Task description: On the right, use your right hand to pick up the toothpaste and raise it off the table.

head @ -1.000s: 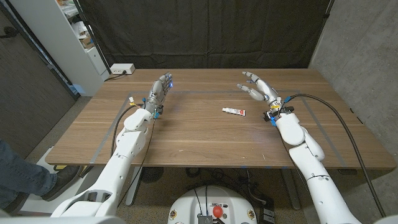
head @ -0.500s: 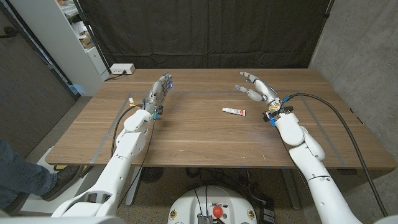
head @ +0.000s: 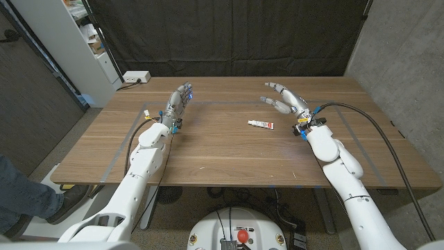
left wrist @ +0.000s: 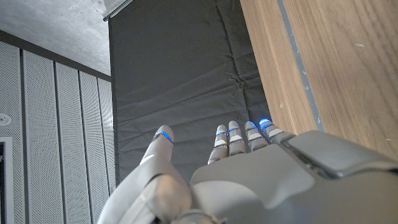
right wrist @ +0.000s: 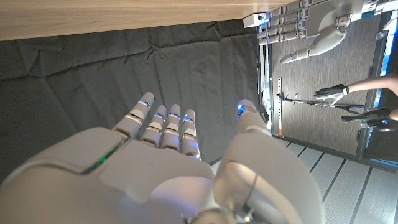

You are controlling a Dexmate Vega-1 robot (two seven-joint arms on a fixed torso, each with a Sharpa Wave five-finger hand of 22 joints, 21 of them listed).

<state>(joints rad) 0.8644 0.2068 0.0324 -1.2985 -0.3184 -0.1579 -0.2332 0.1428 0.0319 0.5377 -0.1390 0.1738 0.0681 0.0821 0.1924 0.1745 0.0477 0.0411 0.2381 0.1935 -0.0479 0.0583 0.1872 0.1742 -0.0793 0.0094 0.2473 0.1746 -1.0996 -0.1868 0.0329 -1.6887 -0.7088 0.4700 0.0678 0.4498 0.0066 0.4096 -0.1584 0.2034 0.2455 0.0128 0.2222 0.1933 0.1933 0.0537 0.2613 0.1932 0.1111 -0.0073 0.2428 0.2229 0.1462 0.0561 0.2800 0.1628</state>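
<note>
Black curtain hangs behind the wooden bench point(head: 229, 156), with a concrete wall off to the robot's right and a white shelf unit point(head: 83, 42) at the far left corner, a white power strip point(head: 136, 77) lying near it. The toothpaste point(head: 261, 124) — a small white tube with a red end — lies flat on the right half, just short of the right hand's fingers point(head: 272, 102) and a little toward the robot's left of them, not touching. The right hand point(head: 288, 101) hangs beyond and beside the tube, fingers spread apart and holding nothing; I'd judge it is poised so the fingers can drop around the tube from the far side. The left hand point(head: 178, 103) stands on its edge over on the left half, fingers straight and together-ish but gripping nothing, well apart from the tube — parked out of the way, it seems. Bare wood surrounds the tube on every side, and the bench's edges are all well off, so lowering, closing and lifting straight up should meet no obstruction. A black cable point(head: 361, 118) trails off the right wrist, away from the tube.
</note>
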